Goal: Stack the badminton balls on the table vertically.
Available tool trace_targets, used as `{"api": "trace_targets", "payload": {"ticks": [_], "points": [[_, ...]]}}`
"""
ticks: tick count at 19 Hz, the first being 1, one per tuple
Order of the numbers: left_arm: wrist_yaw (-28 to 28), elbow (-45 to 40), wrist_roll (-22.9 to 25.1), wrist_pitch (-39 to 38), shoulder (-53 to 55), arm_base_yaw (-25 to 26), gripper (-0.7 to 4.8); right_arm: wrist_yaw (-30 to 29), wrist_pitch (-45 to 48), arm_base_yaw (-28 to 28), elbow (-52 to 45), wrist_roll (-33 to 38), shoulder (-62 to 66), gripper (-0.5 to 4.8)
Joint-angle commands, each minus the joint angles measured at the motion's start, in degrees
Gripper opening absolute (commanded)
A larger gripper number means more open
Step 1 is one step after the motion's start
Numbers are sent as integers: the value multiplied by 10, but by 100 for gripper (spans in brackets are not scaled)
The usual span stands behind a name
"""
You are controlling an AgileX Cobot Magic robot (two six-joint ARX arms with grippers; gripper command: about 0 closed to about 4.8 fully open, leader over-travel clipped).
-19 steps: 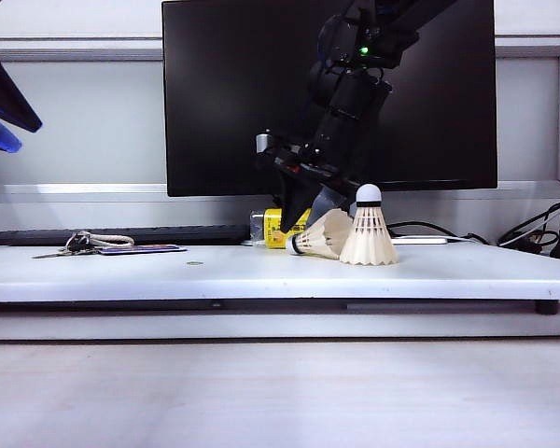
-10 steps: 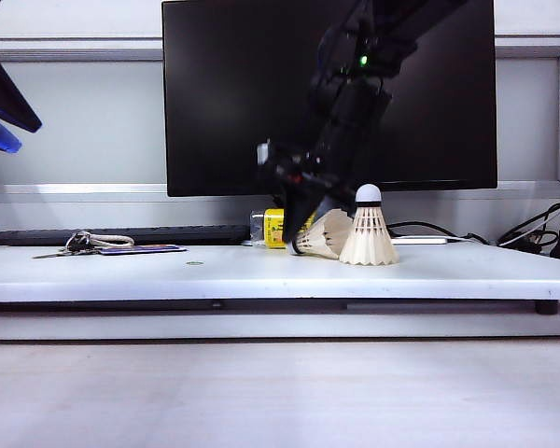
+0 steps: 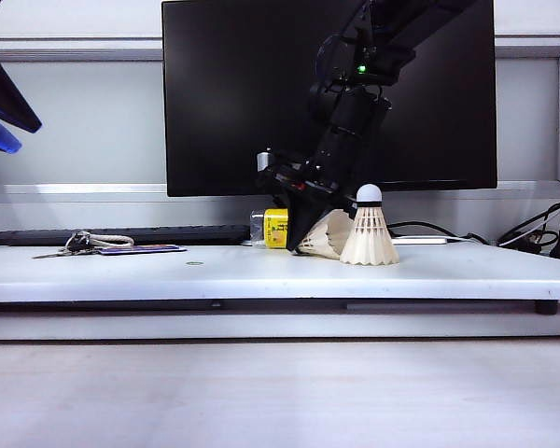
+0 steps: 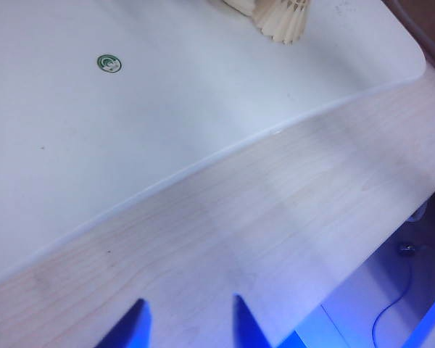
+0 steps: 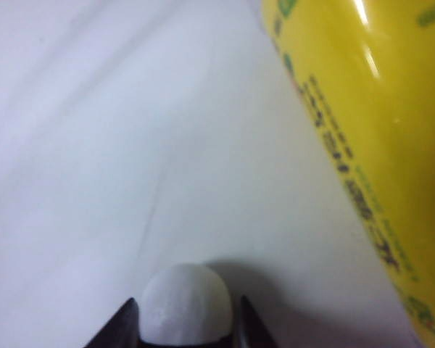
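While flanking cork tip point(image 5: 186, 301) — right gripper point(image 5: 186, 319) half-closed.

Just beside the right gripper point(image 3: 297, 245), on its side away from us, we see a small bottle with a glossy yellow label point(image 3: 274, 228), and behind both stands a wide black flat monitor point(image 3: 233, 93). Well off to the gripper's left we find a bunch of metal keys on a ring point(image 3: 79, 245) touching a flat dark card point(image 3: 140, 249), with a small round green sticker point(image 3: 195, 264) between them and the gripper. Dark cables point(image 3: 541, 238) trail far to its right, and a pale wood-grain surface point(image 3: 280, 392) lies below, nearer us.
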Motion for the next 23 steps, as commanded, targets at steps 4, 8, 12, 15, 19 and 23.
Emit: {"api": "trace_targets", "payload": {"ticks": [4, 8, 12, 15, 19, 23], "points": [[3, 0, 1, 4, -1, 0, 157, -57, 50, -1, 3, 63, -3, 166], [3, 0, 0, 8, -1, 0, 157, -116, 78, -5, 3, 105, -6, 166], [4, 0, 0, 11, -1, 0, 157, -175, 108, -16, 3, 146, -19, 166], [5, 0, 0, 12, -1, 0, 157, -184, 107, -21, 3, 146, -34, 166], [5, 0, 0, 16, -1, 0, 157, -186, 106, -30, 2, 147, -63, 171], [5, 0, 0, 16, -1, 0, 157, -196, 106, -35, 2, 147, -90, 171]]}}
